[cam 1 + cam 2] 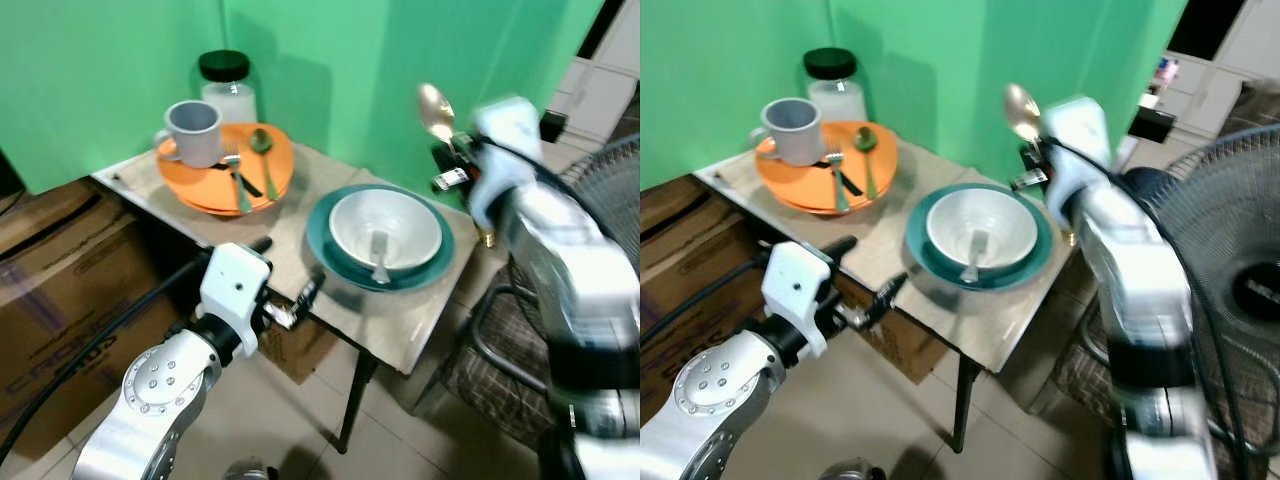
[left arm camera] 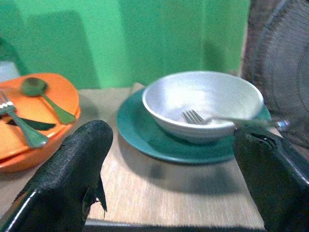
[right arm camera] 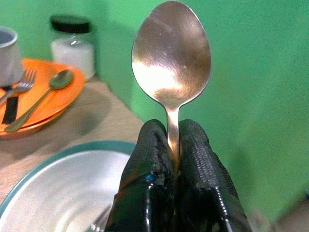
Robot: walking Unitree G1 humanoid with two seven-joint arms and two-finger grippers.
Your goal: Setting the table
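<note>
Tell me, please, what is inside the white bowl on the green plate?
Inside the white bowl lies one fork, tines down in the bowl, handle resting on the near rim. The bowl covers the middle of the green plate beneath.

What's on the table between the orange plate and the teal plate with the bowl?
Nothing: the left eye view shows bare tabletop between the orange plate and the teal plate. The left wrist view shows the same gap.

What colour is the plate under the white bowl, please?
The plate is dark teal, clearest in the left wrist view.
</note>
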